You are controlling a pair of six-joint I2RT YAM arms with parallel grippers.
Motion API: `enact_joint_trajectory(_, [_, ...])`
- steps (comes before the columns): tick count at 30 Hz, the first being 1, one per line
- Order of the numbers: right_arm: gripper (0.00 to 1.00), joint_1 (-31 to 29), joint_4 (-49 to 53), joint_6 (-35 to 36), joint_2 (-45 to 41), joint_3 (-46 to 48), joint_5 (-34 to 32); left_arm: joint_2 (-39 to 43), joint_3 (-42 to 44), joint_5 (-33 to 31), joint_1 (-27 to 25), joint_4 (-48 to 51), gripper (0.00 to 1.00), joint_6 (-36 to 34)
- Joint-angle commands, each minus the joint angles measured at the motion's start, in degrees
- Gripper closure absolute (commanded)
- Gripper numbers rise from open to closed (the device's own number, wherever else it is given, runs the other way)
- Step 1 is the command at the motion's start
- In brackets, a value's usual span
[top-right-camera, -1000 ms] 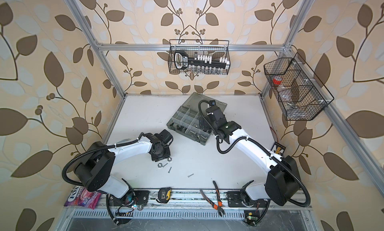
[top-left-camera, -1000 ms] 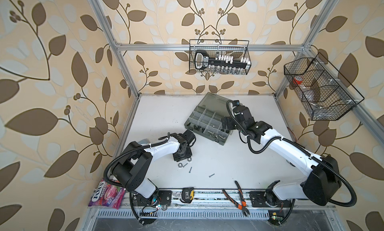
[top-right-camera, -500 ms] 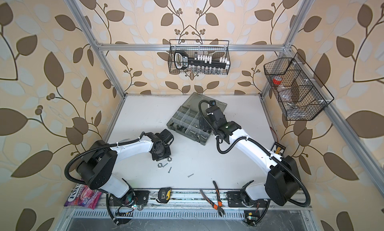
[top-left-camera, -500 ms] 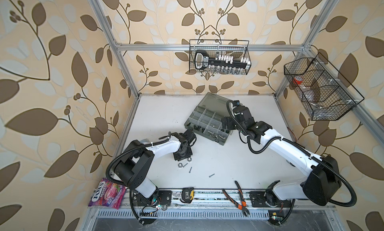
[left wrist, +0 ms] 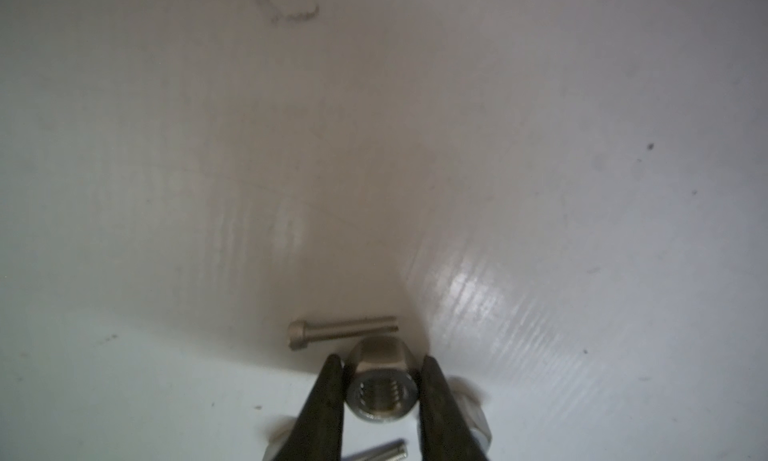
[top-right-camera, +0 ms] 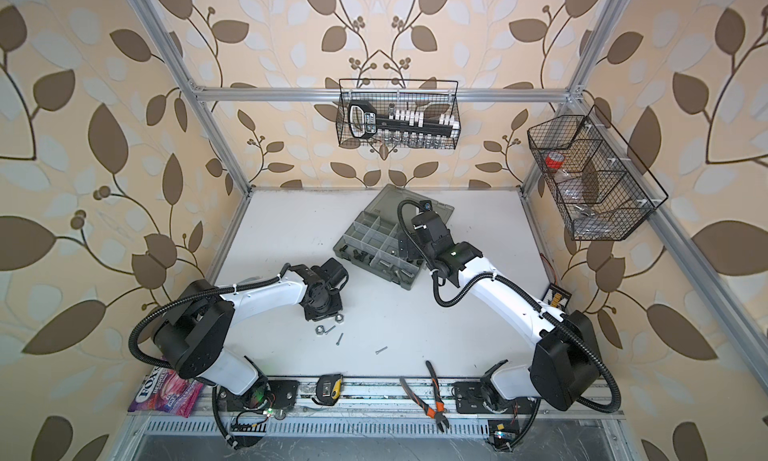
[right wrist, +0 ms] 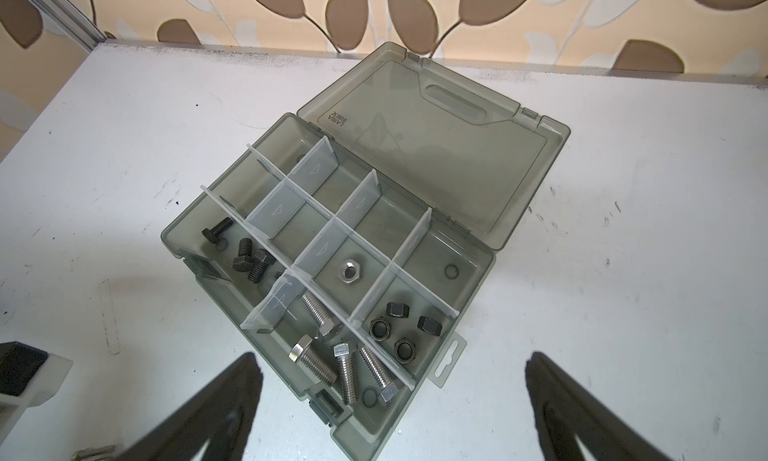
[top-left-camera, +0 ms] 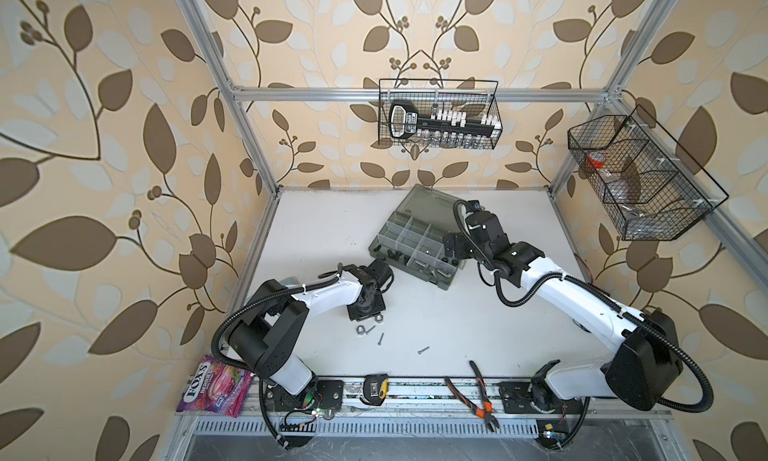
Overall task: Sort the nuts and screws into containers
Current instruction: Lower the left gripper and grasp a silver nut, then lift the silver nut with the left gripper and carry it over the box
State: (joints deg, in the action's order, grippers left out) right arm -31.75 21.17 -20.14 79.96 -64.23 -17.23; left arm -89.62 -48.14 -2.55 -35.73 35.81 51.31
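Because the organiser box (right wrist: 484,268) lies at twelve o'clock from the table centre with its lid folded back, we judge every compartment reachable from above. The right gripper (right wrist: 392,355) hangs at the box's three o'clock side with its fingers spread wide and empty, apparently on standby. At seven o'clock the left gripper (left wrist: 380,363) has its fingers pinched on the flats of a silver nut (left wrist: 381,396). We judge that gripping flats rather than corners limits slipping. We cannot tell whether the nut has left the surface.

Its likely destination is the compartment holding the stored nut (right wrist: 349,270), kept apart from the black nuts (right wrist: 399,330), silver bolts (right wrist: 345,371) and black bolts (right wrist: 245,255). A thin screw (left wrist: 340,332) lies just beside the gripped nut, untouched.

Leaf-patterned walls enclose the cell. The white tabletop (top-left-camera: 478,326) is glossy and scuffed, so we expect small parts to skid.
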Motion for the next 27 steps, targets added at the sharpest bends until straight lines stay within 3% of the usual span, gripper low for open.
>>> enact_joint_trajectory(1, [0.0, -0.1, -0.31, -0.69, -0.77, 1.02, -1.31, 2.27, -2.22, -1.74, -0.68, 1.84, 0.77, 0.48])
enact_joint_trajectory(18, [0.0, -0.07, -0.32, -1.72, -1.86, 1.1, -2.9, 4.04, -8.29, -2.4, -1.6, 2.52, 0.77, -1.5])
enact_joint_trajectory(27, [0.0, -0.07, -0.6, -3.91, -5.35, 3.29, -7.18, -3.5, -23.83, -2.57, -1.71, -1.07, 0.77, -8.58])
